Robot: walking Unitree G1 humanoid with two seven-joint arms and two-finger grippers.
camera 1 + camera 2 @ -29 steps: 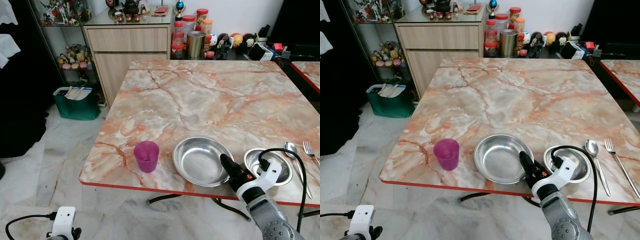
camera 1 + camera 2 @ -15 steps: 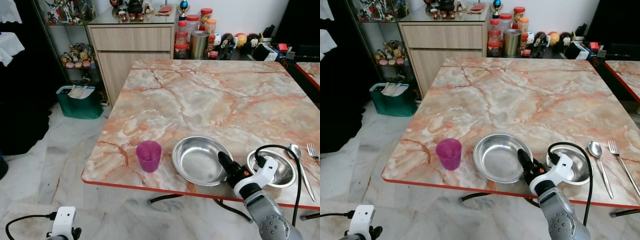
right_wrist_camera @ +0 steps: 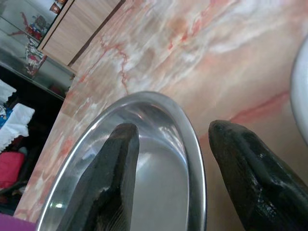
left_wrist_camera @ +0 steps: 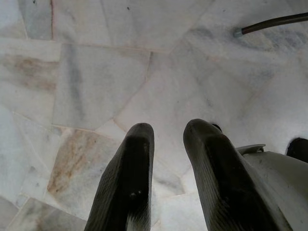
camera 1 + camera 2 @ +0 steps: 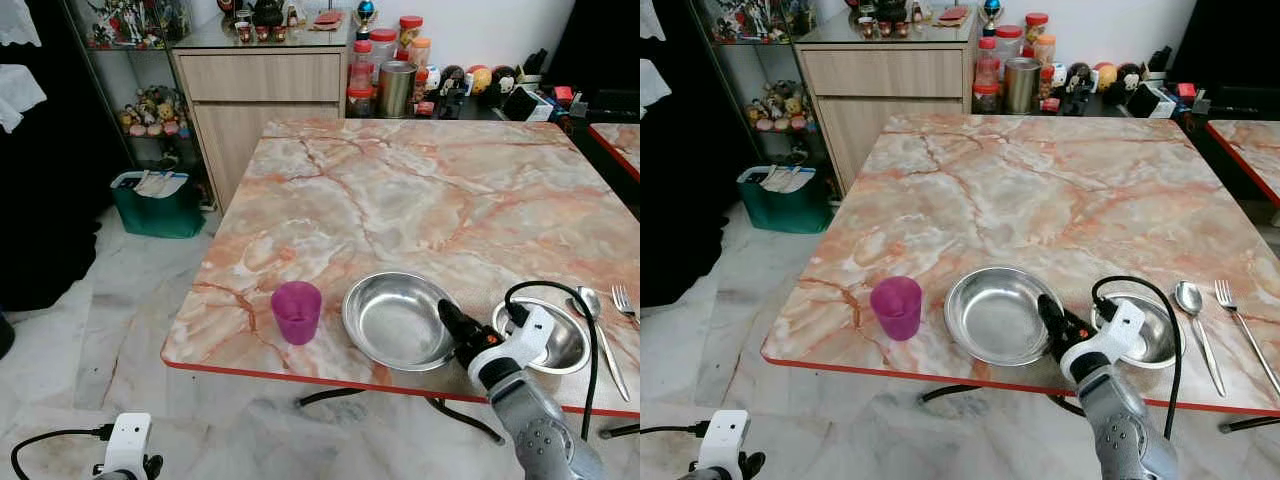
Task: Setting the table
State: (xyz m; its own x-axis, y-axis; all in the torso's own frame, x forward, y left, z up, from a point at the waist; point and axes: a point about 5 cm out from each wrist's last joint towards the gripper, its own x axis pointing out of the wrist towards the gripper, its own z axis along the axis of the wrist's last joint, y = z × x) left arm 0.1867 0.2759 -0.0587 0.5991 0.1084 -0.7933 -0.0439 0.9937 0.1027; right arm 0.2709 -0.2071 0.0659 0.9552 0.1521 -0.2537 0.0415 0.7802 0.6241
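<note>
A round steel plate (image 5: pixel 392 320) lies near the front edge of the marble table (image 5: pixel 400 200). My right gripper (image 5: pixel 450 318) is at the plate's near right rim. In the right wrist view it is open, with one finger (image 3: pixel 108 183) over the inside of the plate (image 3: pixel 154 187) and the other finger (image 3: pixel 248 168) outside the rim. A purple cup (image 5: pixel 297 311) stands left of the plate. A small steel bowl (image 5: pixel 553 340), a spoon (image 5: pixel 592 318) and a fork (image 5: pixel 625 303) lie to the right. My left gripper (image 4: pixel 166 139) hangs idle over the floor with its fingers slightly apart.
A wooden cabinet (image 5: pixel 265 90) and a row of jars and tins (image 5: pixel 385 75) stand behind the table. A green bin (image 5: pixel 155 205) sits on the floor at the left. The corner of a second table (image 5: pixel 615 135) shows at the right. My left wrist (image 5: pixel 128 445) hangs below the table edge.
The whole view has shifted a little. My right gripper has edged slightly forward along the plate's rim. The plate has slid slightly left; the other dishes have not moved.
</note>
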